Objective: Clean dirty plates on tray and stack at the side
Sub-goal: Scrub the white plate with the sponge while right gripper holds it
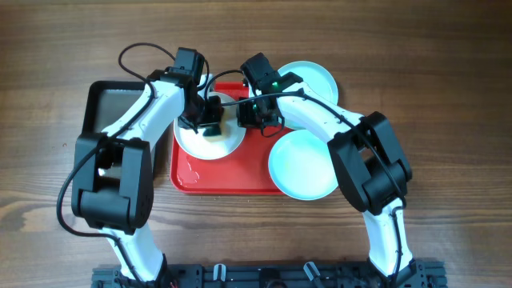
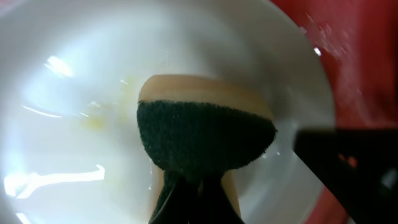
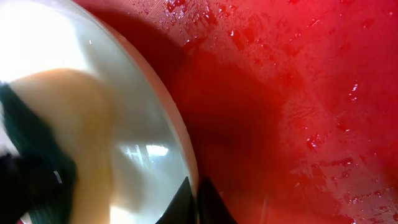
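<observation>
On the red tray [image 1: 232, 182], left half: the cream-white plate [image 1: 194, 146], wet. The left gripper [image 1: 210, 118] is clamped on a sponge [image 2: 205, 134], whose tan soft face is pressed into the plate's bowl. The right gripper [image 1: 254, 118] is pinched on the same plate's right rim, fingertips almost meeting. One turquoise plate [image 1: 302, 164] overlaps the tray's right edge; the second turquoise plate [image 1: 314, 78] sits on the table [image 1: 448, 96] by the far right corner.

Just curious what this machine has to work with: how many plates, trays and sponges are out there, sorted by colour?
Cream-white plate: 1
Pale turquoise plates: 2
Red tray: 1
Dark tray: 1
Sponge: 1
Total: 6
</observation>
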`<action>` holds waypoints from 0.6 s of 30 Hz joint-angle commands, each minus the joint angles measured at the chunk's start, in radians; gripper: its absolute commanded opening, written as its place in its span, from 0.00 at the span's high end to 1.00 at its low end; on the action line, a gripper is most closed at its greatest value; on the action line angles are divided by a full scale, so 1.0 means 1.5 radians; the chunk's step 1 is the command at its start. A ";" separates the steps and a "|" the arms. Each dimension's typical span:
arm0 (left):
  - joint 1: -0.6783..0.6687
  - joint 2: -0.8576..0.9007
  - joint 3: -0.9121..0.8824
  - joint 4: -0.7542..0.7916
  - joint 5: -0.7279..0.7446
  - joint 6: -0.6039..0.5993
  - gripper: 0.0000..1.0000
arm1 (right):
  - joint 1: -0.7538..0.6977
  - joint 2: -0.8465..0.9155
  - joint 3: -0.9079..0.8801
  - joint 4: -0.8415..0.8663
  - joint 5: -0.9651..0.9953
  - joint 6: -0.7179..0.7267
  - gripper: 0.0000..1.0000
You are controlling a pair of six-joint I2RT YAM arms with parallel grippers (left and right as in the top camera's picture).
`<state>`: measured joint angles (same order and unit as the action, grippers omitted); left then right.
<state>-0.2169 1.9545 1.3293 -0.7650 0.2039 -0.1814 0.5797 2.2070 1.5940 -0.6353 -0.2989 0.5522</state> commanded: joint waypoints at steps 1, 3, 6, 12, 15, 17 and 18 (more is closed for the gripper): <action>0.003 0.013 0.008 0.027 -0.262 -0.098 0.96 | 0.000 0.013 0.011 0.002 -0.022 -0.002 0.96; 0.002 0.014 0.008 0.030 -0.338 -0.116 0.96 | 0.000 0.013 0.011 0.001 -0.022 -0.002 0.96; -0.003 0.014 0.008 0.014 -0.348 -0.112 0.96 | 0.000 0.013 0.011 -0.002 -0.022 -0.002 0.96; -0.047 0.013 0.008 -0.056 -0.131 -0.004 0.96 | -0.002 0.013 0.011 -0.001 -0.027 -0.002 0.96; -0.057 0.014 0.008 -0.064 0.048 0.053 0.96 | -0.004 0.013 0.011 -0.002 -0.030 -0.002 0.96; -0.057 0.014 0.008 -0.052 0.106 0.066 0.96 | -0.004 0.013 0.011 -0.001 -0.039 -0.002 0.96; -0.057 0.014 0.008 -0.037 0.110 0.066 0.96 | -0.004 0.013 0.011 -0.002 -0.042 -0.003 0.96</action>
<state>-0.2840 1.9545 1.3312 -0.8524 0.1242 -0.1604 0.5751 2.2089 1.5940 -0.6430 -0.3092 0.5522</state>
